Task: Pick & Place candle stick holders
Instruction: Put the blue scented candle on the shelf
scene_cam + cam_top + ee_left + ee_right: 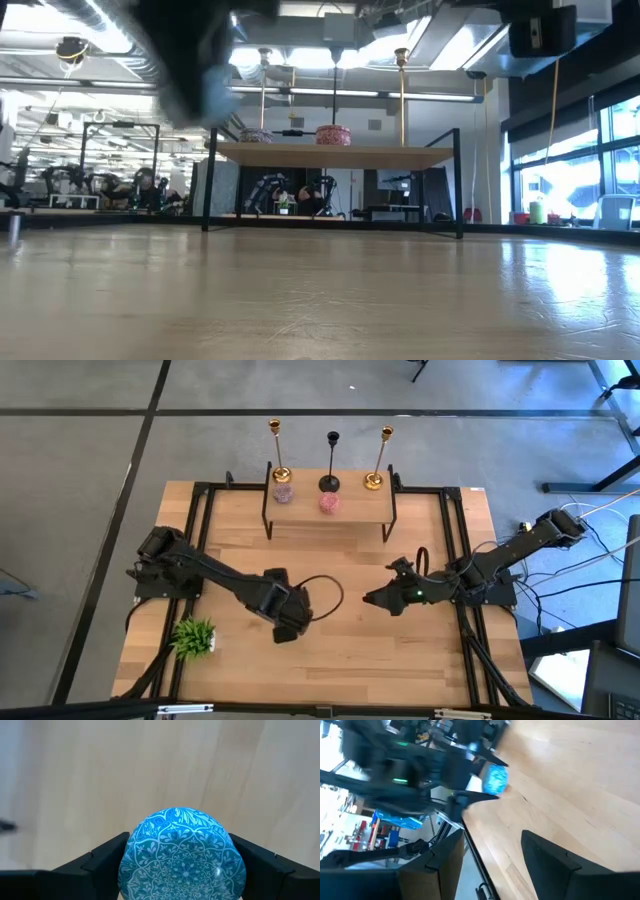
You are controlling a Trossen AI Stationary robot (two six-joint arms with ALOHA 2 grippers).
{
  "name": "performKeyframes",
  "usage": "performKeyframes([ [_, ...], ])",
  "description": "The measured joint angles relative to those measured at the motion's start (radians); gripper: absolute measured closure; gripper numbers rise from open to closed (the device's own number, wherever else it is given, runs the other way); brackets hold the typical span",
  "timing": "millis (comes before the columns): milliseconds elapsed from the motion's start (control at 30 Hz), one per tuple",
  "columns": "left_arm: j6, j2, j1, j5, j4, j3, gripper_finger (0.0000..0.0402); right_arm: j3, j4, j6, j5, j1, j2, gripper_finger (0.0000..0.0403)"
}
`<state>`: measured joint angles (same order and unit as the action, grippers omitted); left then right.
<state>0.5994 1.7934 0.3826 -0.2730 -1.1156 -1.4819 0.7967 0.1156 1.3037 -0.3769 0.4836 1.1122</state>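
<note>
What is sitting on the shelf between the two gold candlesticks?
Seen from above, the black candlestick stands between the two gold candlesticks, and two small pinkish round objects sit on the shelf in front.

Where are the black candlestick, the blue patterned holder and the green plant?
black candlestick [332,458]: high view, on its thin stem.
blue patterned holder [182,855]: left wrist view, on its domed face, between the left hand's fingers.
green plant [194,637]: high view, on its leaves.

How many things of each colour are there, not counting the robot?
Shiny gold metal candlesticks: 2
Thin black metal candlestick: 1
Pink patterned round holders: 2
Blue patterned round holder, in the left pincer: 1
Small green plant: 1
Total: 7
</note>
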Motion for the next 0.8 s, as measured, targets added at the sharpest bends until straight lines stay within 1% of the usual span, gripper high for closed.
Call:
performKeyframes([
  [67,-0.02,-0.001,-0.016,-0.018,-0.005,-0.07,0.0109,0.0,0.008,0.012,0.014,-0.011,0.0,0.0201],
  [133,-0.036,-0.001,-0.036,-0.016,0.007,-0.126,0.0109,0.0,0.009,0.006,0.04,-0.025,0.0,0.0201],
  [200,-0.057,-0.001,-0.056,0.005,0.033,-0.171,0.0109,0.0,0.009,-0.006,0.086,-0.043,0.001,0.0198],
  [300,-0.082,-0.001,-0.081,0.035,0.067,-0.218,0.0109,0.0,0.011,-0.007,0.115,-0.063,0.01,0.0185],
  [433,-0.114,-0.001,-0.099,0.048,0.077,-0.256,0.0109,0.0,0.014,-0.007,0.092,-0.077,0.021,0.0161],
  [533,-0.134,-0.002,-0.112,0.048,0.094,-0.26,0.0109,0.0,-0.014,0.004,0.086,-0.095,0.031,0.0142],
  [667,-0.153,-0.002,-0.14,0.049,0.155,-0.26,0.0109,0.002,-0.081,0.007,0.107,-0.117,0.052,0.0125],
  [800,-0.161,-0.002,-0.169,0.052,0.221,-0.26,0.0109,0.0,-0.118,0.025,0.146,-0.14,0.089,0.0117],
])
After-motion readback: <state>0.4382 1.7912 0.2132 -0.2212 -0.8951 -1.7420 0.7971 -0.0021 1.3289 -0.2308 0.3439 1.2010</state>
